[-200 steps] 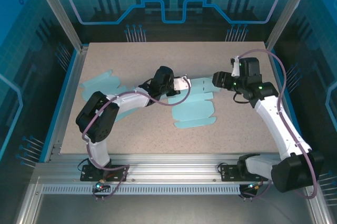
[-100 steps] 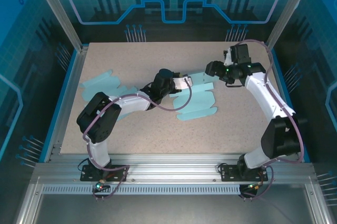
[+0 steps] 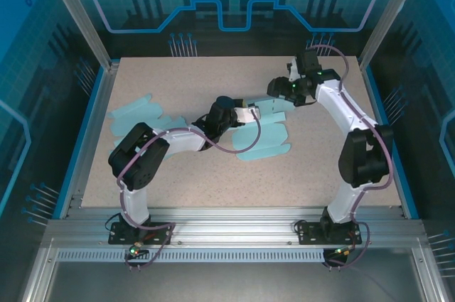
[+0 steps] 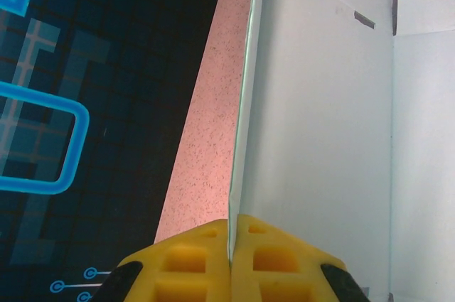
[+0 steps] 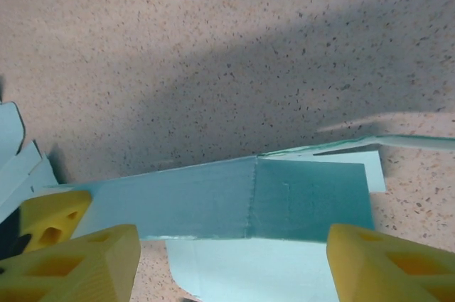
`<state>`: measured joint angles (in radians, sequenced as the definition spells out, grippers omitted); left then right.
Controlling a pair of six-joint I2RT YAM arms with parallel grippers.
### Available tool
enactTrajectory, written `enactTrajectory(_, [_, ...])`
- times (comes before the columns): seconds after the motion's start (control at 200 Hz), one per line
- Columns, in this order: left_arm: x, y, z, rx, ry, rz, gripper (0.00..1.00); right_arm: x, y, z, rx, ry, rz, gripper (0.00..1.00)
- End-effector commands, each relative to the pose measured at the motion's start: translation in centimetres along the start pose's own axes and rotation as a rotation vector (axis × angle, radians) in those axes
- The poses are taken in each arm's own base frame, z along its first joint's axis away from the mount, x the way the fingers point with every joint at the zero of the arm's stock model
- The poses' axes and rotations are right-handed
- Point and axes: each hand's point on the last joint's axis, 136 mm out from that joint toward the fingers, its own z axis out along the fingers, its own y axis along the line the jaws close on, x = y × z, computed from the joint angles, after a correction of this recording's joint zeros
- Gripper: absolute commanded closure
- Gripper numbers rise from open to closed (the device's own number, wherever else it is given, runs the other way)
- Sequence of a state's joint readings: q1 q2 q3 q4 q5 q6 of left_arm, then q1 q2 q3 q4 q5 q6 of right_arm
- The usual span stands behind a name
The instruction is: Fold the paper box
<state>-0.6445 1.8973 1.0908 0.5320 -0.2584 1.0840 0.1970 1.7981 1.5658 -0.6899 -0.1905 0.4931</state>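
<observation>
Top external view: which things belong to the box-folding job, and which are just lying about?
In the job:
- paper box
- left gripper, shut on its edge
- right gripper, open over a flap

Lying about:
- spare flat blank, left side of the table

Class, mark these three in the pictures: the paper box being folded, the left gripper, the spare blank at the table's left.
paper box (image 3: pixel 270 143), top view, on its flat middle panel.
left gripper (image 4: pixel 230 227), left wrist view, where its yellow fingertips pinch the sheet's edge.
spare blank (image 3: pixel 134 114), top view, on its middle.
</observation>
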Motion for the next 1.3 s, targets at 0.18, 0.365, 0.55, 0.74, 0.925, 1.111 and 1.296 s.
enactTrajectory(0.18, [0.2,-0.9,0.5,-0.019,0.011,0.024,1.00,2.1,2.4,2.5,-0.162,0.098,0.059,0.33])
enactTrajectory(0.365, [-0.2,-2.6,0.6,0.006,0.002,0.032,1.00,2.4,2.9,3.4,-0.226,0.099,0.101,0.47])
enactTrajectory(0.55, [-0.5,-3.5,0.3,0.025,-0.013,-0.003,1.00,3.2,2.2,3.5,-0.202,0.103,0.106,0.66])
enactTrajectory(0.74, [-0.2,-3.6,0.3,0.025,-0.005,-0.022,1.00,4.3,1.2,1.6,-0.158,0.077,0.069,0.49])
enactTrajectory(0.925, [-0.4,-3.6,-0.1,0.046,-0.011,-0.055,1.00,5.9,-0.7,-2.1,-0.125,-0.018,0.050,0.38])
enactTrajectory(1.111, [-0.4,-3.6,-0.6,0.072,-0.023,-0.092,1.00,8.3,-4.6,-4.3,-0.050,-0.078,0.089,0.35])
enactTrajectory(1.296, [-1.0,-2.1,-2.0,0.098,-0.096,-0.195,1.00,10.4,-7.5,-2.9,0.003,-0.047,0.114,0.39])
